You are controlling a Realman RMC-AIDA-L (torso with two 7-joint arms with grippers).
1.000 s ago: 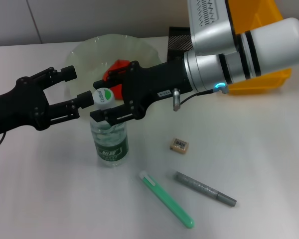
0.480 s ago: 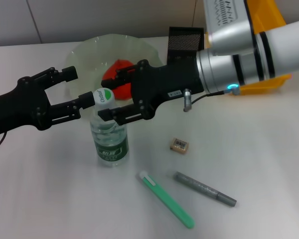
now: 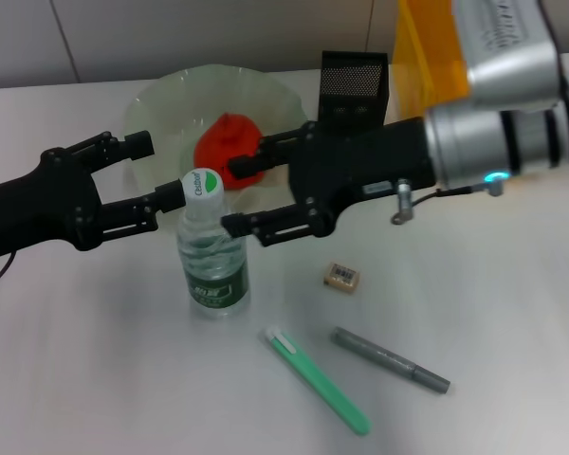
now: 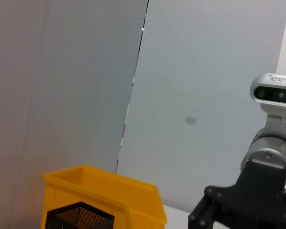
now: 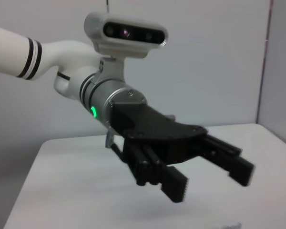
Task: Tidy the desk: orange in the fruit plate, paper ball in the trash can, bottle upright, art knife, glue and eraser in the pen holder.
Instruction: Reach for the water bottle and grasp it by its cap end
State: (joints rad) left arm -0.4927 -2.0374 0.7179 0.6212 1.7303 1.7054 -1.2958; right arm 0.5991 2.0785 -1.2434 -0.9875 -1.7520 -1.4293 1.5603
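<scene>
Now the bottle (image 3: pixel 211 248) stands upright on the surface (image 3: pixel 493 313), just in front of the fruit plate (image 3: pixel 161 100), where the orange (image 3: pixel 228 140) already lies. I judge the bottle light and a bit bottom-heavy, because it looks only partly filled; its clear wall is thin, smooth and slippery, and it will dent under a hard squeeze. The stiffest place to hold is the neck just under the white cap, or the labelled waist low down.

The left gripper (image 3: pixel 155 174) is released, and its near finger touches or almost touches the cap; I cannot tell which. The right gripper (image 3: pixel 248 195) is partly open and grasps nothing, with its lower finger just beside the bottle's shoulder.

The eraser (image 3: pixel 341 276) is small, light and rigid, lying flat near the bottle, so I think only a pinch on its short sides works. The pen holder (image 3: pixel 354 85) stands behind the right arm, and its lower part is covered. The trash can (image 3: pixel 427 57) is cut off by the arm and the edge of the head view, so I cannot see inside it. I find no paper ball anywhere. The green art knife (image 3: pixel 318 379) and the grey pen-shaped stick (image 3: pixel 391 360) lie in front.
</scene>
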